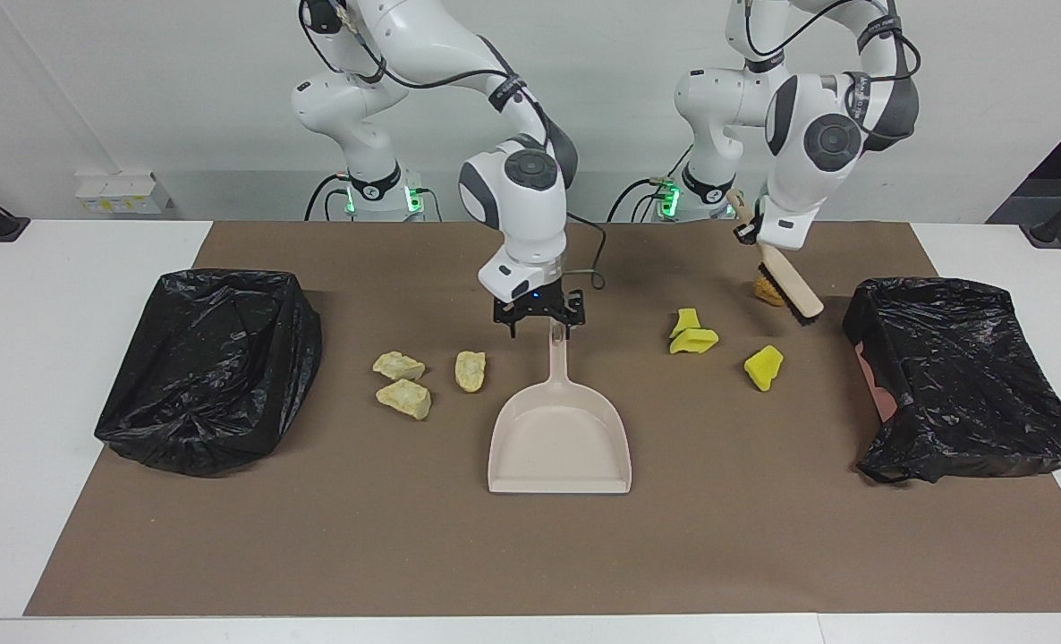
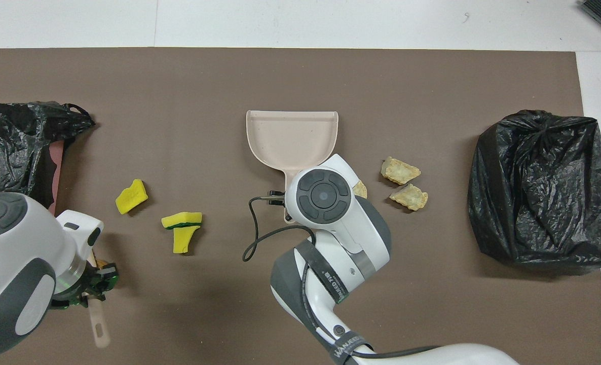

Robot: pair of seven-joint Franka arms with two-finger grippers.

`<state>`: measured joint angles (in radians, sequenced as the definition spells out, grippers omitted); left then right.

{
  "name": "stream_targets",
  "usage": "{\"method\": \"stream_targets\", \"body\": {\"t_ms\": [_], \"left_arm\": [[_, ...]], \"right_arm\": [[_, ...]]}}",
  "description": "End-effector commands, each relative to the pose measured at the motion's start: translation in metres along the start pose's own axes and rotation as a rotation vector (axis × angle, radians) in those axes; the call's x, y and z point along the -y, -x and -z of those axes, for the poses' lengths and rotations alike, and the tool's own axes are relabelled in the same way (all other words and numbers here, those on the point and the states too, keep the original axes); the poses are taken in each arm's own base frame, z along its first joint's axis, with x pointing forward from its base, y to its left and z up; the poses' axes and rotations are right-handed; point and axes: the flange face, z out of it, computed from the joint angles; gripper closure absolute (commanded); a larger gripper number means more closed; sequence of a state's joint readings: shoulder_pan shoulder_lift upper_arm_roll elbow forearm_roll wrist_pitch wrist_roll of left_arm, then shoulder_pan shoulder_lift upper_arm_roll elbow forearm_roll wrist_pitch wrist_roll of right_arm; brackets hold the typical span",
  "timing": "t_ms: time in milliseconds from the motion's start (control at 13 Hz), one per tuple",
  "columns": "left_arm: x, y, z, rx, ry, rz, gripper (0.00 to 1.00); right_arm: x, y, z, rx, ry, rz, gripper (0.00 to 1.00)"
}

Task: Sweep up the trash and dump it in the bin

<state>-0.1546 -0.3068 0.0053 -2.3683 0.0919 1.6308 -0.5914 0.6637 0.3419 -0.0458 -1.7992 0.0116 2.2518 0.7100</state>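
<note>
At mid-frame of the facing view, pale crumbly chunks (image 1: 416,380) and yellow chunks (image 1: 693,339) flank the dustpan (image 1: 559,443), whose handle runs up-frame toward the robots. Right pincer (image 1: 539,324) hangs apart over that handle, seemingly to grasp it. Left pincer (image 1: 757,234) is clamped on the brush (image 1: 788,286), angled over an orange-brown chunk (image 1: 768,290), ready for sweeping.

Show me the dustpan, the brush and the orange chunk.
dustpan (image 1: 559,443): facing view, bare floor of the scoop.
brush (image 1: 790,288): facing view, wooden back above the bristles.
orange chunk (image 1: 768,290): facing view, edge showing beside the brush.
</note>
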Motion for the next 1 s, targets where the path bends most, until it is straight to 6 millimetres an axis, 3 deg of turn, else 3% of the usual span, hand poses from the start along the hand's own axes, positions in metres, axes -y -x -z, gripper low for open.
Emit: {"method": "stream_targets", "body": {"t_ms": [0, 154, 307, 384, 461, 537, 614, 921], "left_arm": [[0.034, 0.019, -0.025, -0.017, 0.021, 0.026, 1.00], [0.046, 0.021, -0.042, -0.007, 0.031, 0.040, 1.00], [0.037, 0.017, -0.068, -0.035, 0.046, 0.026, 1.00], [0.029, 0.012, -0.073, -0.039, 0.048, 0.017, 1.00], [0.018, 0.011, -0.078, -0.030, 0.054, 0.008, 1.00], [0.000, 0.014, -0.073, -0.059, 0.078, -0.020, 1.00], [-0.014, 0.015, -0.072, -0.073, 0.089, -0.057, 1.00], [-0.078, 0.016, -0.054, -0.098, 0.114, -0.164, 1.00]], "right_arm": [[0.009, -0.005, -0.006, -0.005, -0.015, -0.011, 0.00], [0.012, 0.006, -0.021, 0.021, 0.002, 0.022, 0.00], [0.010, 0.008, -0.026, 0.029, 0.008, 0.047, 0.00], [0.009, 0.009, -0.027, 0.035, 0.014, 0.053, 0.13], [0.009, 0.009, -0.027, 0.035, 0.016, 0.069, 0.41], [0.009, 0.009, -0.026, 0.038, 0.017, 0.083, 0.87], [0.011, 0.009, -0.024, 0.038, 0.015, 0.078, 1.00], [0.012, 0.006, -0.015, 0.016, -0.004, 0.087, 1.00]]}}
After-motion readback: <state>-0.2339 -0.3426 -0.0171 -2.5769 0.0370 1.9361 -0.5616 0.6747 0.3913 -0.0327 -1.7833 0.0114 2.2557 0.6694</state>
